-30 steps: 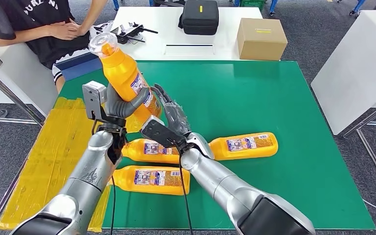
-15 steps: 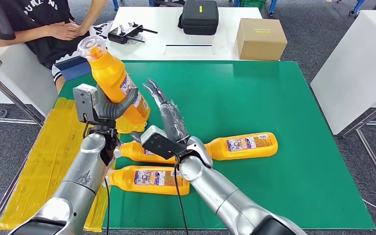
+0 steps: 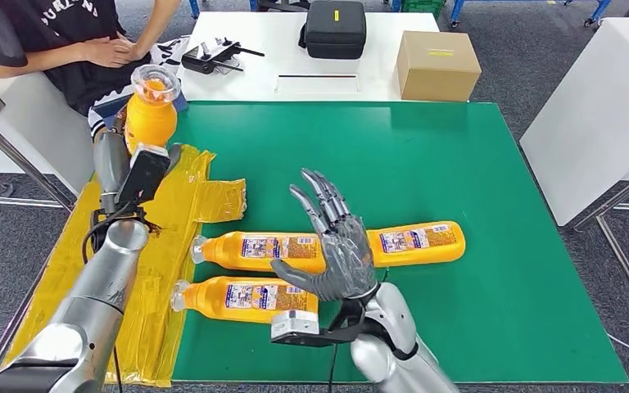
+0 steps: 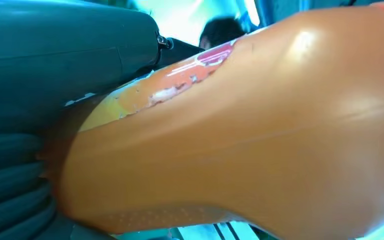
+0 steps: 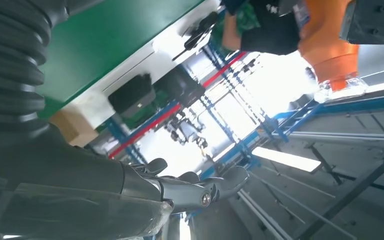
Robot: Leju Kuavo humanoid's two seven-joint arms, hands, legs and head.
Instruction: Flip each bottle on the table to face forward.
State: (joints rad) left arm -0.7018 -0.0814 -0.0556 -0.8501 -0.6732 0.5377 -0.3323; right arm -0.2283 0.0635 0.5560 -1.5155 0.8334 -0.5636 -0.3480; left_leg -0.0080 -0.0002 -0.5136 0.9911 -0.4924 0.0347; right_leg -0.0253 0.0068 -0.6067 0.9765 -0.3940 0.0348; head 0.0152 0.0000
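Nearest me, the right hand (image 3: 340, 254) has pulled back from the lifted bottle and now is held up, its back to me, over the middle of the green tabletop (image 3: 491, 155), fingers (image 3: 321, 192) spread and holding nothing. A second ago it was up against that bottle beside the left hand; it has let go, so the handover is finished.

Just beyond and beside it, three bottles lie flat on the green. The near bottle (image 3: 246, 299) and the middle bottle (image 3: 258, 248) point their caps left, and the right bottle (image 3: 414, 242) lies behind the raised hand. All three show printed labels upward. They have not moved. I cannot read the labels well enough to say which face is up.

Farther off to the left, the left hand (image 3: 135, 176) has swung the fourth bottle (image 3: 149, 115) out past the yellow sheet (image 3: 164, 246) towards the far left corner, and stood it more upright, clear cap up. The left wrist view shows orange plastic pressed close to the thumb, so the fingers are wrapped round the bottle.

My guess is the turning of this bottle is done and it only needs setting down, with three more to check. A seated person (image 3: 57, 41) is close to that corner, so there is little room there.
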